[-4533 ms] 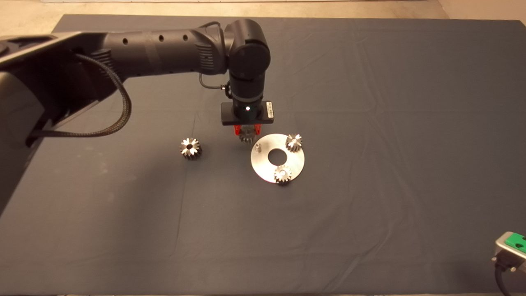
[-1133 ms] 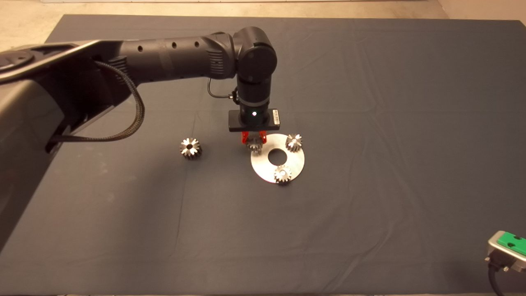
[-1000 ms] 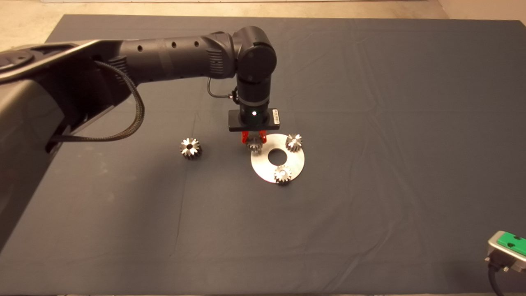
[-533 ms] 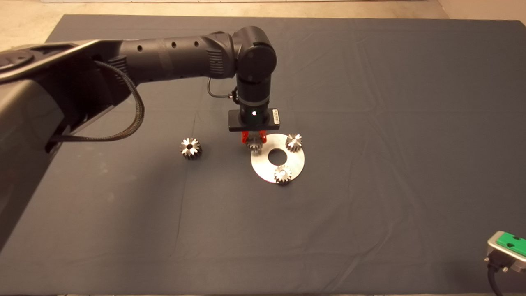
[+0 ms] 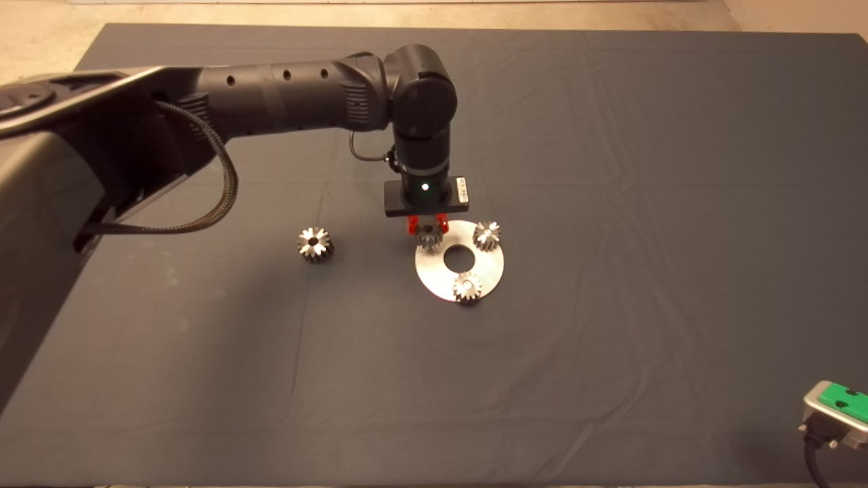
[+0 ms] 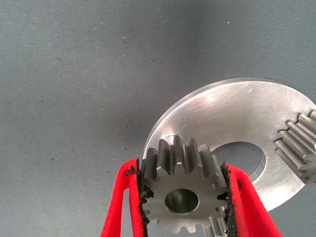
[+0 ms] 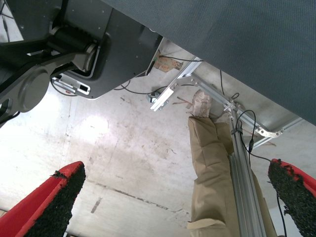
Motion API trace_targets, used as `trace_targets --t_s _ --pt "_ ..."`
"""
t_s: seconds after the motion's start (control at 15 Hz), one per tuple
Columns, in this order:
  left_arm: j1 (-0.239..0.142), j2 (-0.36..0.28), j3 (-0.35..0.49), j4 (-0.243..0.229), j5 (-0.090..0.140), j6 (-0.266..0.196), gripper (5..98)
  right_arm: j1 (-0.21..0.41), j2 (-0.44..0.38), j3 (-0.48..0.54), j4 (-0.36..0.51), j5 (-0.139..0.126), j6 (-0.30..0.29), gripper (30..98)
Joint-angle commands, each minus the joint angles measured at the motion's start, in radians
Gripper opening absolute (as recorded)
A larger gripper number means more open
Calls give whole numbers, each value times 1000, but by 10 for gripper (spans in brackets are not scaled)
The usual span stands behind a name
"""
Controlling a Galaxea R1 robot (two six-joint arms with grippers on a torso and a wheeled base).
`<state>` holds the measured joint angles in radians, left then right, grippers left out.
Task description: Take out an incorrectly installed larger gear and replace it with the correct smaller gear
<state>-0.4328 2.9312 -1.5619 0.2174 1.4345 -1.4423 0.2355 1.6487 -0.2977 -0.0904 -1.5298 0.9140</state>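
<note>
The left arm (image 5: 291, 91) is matte black with small round holes, ribbed joints, a braided black cable (image 5: 203, 196) and a white light by its wrist. Red fingers (image 6: 121, 207) carry frayed black pads.

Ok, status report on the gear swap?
Left hand shut on smaller gear, over round plate. Larger gear off on mat. Right hand parked, open. Nothing blocking.

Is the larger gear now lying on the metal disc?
No, the larger gear lies alone on the dark mat, apart from the metal disc, to the disc's left in the head view.
</note>
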Motion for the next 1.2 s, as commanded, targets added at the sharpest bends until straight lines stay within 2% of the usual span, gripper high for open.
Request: trace_targets --t_s 0.0,0.13,0.27,0.33,0.4,0.47,0.6,0.73,0.8,0.93,1.0,1.13 --pt "-17 6 25 3 -25 -6 239 4 -5 0 -48 -127 5 977" --pt "-17 4 25 5 -13 -7 239 4 -11 0 -49 -127 5 977" --pt "-17 4 27 3 12 -23 239 2 -11 0 -49 -127 5 977" --pt "-17 4 30 7 34 -37 239 2 -11 0 -49 -127 5 977" --pt "-17 4 35 8 73 -46 238 2 -10 0 -49 -127 5 977" --pt "-17 4 36 8 100 -50 237 1 -6 0 -49 -127 5 977" --pt "-17 4 42 5 115 -50 236 1 -3 0 -49 -128 5 977" --pt "-17 4 47 5 150 -57 235 1 -3 0 -49 -127 5 977" --pt "-17 4 48 5 157 -66 235 1 -3 0 -49 -127 5 977" --pt "-15 4 48 5 151 -66 235 1 -3 0 -49 -127 5 977" --pt "-17 6 48 3 137 -66 235 1 -2 0 -49 -127 5 977" --pt "-17 6 47 3 69 -66 235 1 -3 0 -49 -127 5 977"
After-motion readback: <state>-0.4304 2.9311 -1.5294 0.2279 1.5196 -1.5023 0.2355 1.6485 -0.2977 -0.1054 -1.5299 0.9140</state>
